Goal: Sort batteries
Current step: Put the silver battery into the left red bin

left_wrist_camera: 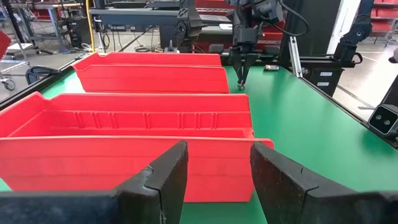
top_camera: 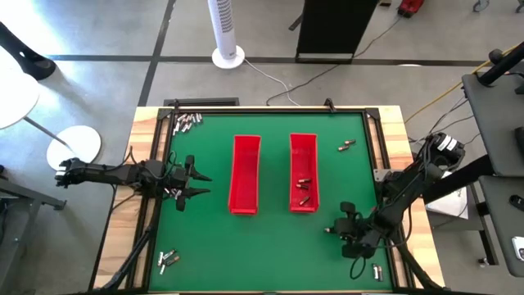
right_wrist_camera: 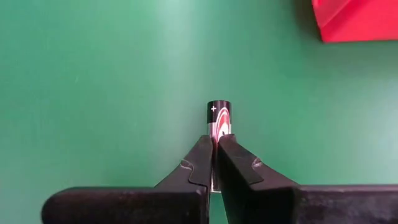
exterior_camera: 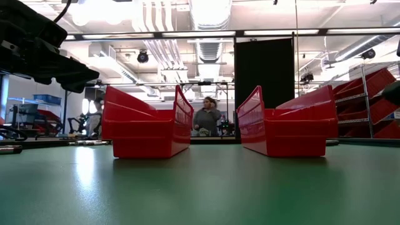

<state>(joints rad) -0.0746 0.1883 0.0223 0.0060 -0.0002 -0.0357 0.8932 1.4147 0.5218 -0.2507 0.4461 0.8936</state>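
Observation:
Two long red trays lie side by side on the green mat; the right one holds a few batteries. One battery, dark-capped with a red and silver body, lies on the mat close to the right tray's near end. My right gripper slants down over it, shut, and the battery's capped end pokes out past the tips. Loose batteries lie at the far left, near left, far right and near right. My left gripper waits open at the left, level, facing the trays. My right gripper's shut fingertips stand right over the lying battery's body, slanting down and along its length. The battery rests on the mat. I cannot tell whether the tips touch it.
The mat is framed by a black rail on a wooden table. Open green mat lies between the trays and each arm. Beyond the table's far edge a person shows in the low view.

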